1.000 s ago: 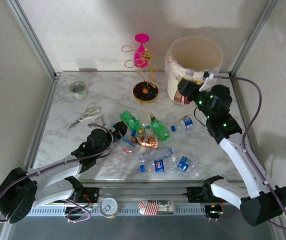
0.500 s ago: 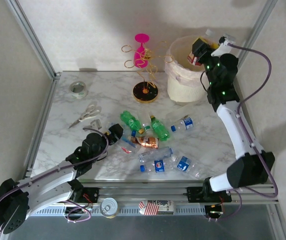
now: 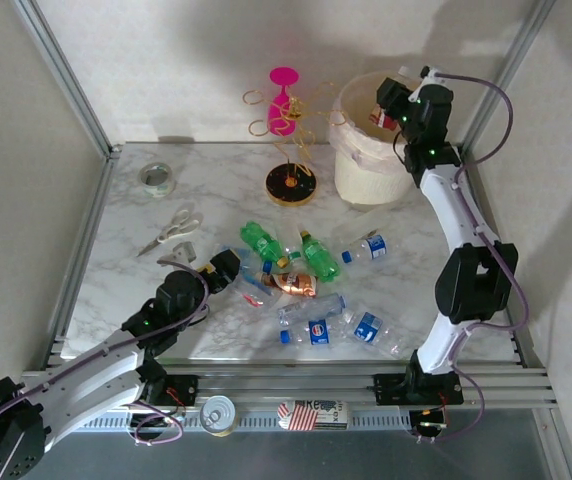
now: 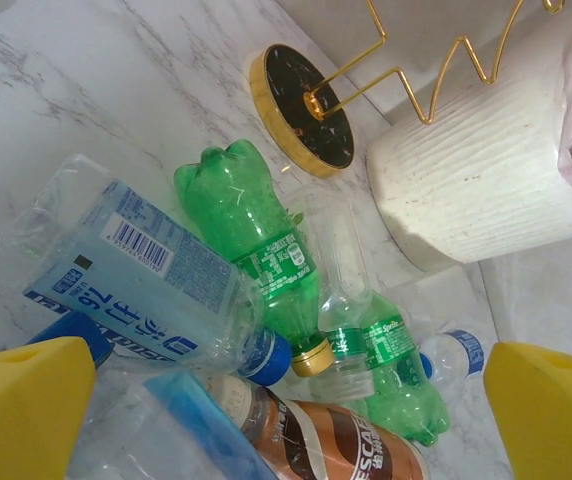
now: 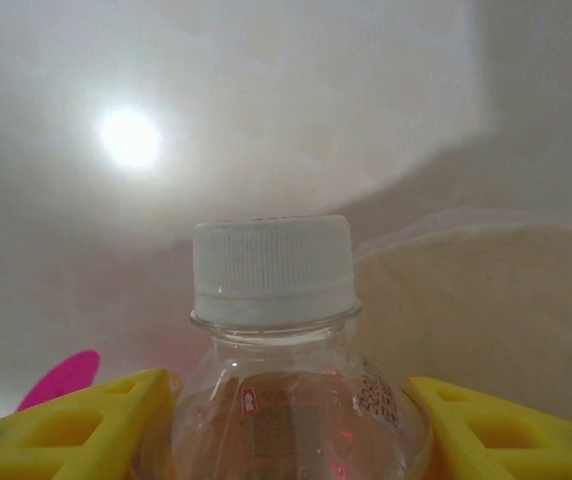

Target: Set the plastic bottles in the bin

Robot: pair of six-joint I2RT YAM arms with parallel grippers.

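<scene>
My right gripper (image 3: 384, 108) hangs above the rim of the cream-white bin (image 3: 371, 170), shut on a clear red-labelled bottle (image 3: 379, 119). In the right wrist view that white-capped bottle (image 5: 271, 270) sits between the yellow fingers (image 5: 96, 420), with the bin's liner (image 5: 496, 300) behind it. Mid-table lies a pile of bottles: two green ones (image 3: 261, 240) (image 3: 318, 257), an orange-brown one (image 3: 294, 284) and several clear blue-labelled ones (image 3: 311, 325). My left gripper (image 3: 228, 264) is open at the pile's left edge. Its wrist view shows a green bottle (image 4: 251, 235), a clear blue-labelled bottle (image 4: 136, 270) and the brown bottle (image 4: 336, 440) between the spread fingers.
A gold wire stand on a black disc (image 3: 291, 184) holds a pink glass (image 3: 283, 100) left of the bin. Scissors (image 3: 171, 230) and a tape roll (image 3: 156, 178) lie at the far left. A tin can (image 3: 216, 413) sits on the front rail.
My right arm has carried the red-labelled bottle from beside the bin's wall to over its rim. My left gripper has edged slightly away from the pile.
</scene>
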